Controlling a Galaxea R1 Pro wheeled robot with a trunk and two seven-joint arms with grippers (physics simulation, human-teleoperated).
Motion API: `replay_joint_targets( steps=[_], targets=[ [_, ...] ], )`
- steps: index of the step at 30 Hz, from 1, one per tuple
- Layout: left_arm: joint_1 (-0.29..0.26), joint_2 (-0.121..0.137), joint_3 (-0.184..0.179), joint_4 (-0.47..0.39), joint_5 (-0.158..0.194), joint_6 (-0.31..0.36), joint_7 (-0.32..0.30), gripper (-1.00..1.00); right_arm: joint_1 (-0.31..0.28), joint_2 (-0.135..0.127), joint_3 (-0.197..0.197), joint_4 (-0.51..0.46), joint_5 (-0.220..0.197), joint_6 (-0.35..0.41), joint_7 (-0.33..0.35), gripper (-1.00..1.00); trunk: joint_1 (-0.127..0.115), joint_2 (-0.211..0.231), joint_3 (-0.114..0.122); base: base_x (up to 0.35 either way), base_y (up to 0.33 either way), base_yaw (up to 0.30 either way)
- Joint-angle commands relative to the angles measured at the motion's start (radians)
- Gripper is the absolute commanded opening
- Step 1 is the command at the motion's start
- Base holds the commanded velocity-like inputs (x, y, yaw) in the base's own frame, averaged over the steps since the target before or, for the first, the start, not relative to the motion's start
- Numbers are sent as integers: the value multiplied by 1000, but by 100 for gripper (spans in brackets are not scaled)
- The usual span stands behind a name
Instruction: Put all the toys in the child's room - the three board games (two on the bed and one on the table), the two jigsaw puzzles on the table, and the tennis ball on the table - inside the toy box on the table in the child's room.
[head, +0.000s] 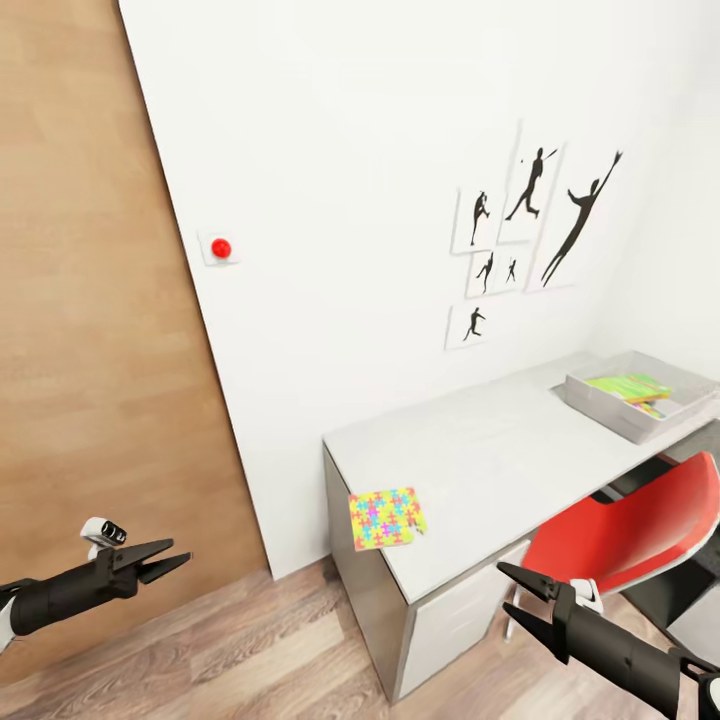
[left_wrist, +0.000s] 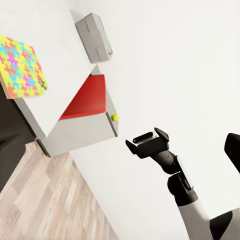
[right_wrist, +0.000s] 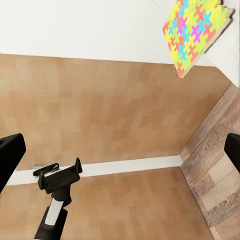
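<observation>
step: approach phase, nothing picked up; base short of table (head: 480, 470), both arms low in front
puzzle (head: 387, 518): flat on table's near corner, one edge at or slightly over the table edge; second puzzle not made out
toy box (head: 640, 398): far end of table by the wall, well apart from puzzle; green and yellow flat items already inside, too small to identify
ball (left_wrist: 115, 117): small yellow-green dot beside chair (head: 625, 530) in left wrist view; what it rests on unclear
chair: red, pushed in at table between puzzle and toy box
left gripper (head: 160, 562): jaws spread wide, empty, low and well apart from table, in front of wooden door (head: 100, 350)
right gripper (head: 525, 600): fingers spread wide, empty, just below table's front edge near drawers (head: 465, 610)
progress: likely partway, judging by toy box contents; puzzle and ball still out
next: close in on table, raise right gripper over puzzle; thin sheet, so probably slide to the edge and pinch the overhang, then carry past chair to toy box
risk: sheet slipping off the corner; arm catching chair back
</observation>
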Motion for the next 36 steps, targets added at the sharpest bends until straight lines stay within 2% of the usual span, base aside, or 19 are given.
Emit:
replay_joint_targets(
  steps=[1, 10, 22, 36],
  targets=[
    [-1, 0, -1, 0, 2, 11, -2, 100, 0, 0, -1, 0, 11, 3, 10, 100, 1, -2, -1, 192, 0, -247],
    [-1, 1, -1, 0, 2, 11, -4, 100, 0, 0, 0, 0, 11, 3, 10, 100, 1, -2, 5, 240, -8, -253],
    [-1, 3, 0, 1, 2, 11, -7, 100, 0, 0, 1, 0, 11, 3, 10, 100, 1, -2, 15, 46, -1, -241],
    [-1, 2, 31, 1, 2, 11, -8, 100, 0, 0, 1, 0, 11, 3, 10, 100, 1, -2, 29, 162, 78, -43]
  ],
)
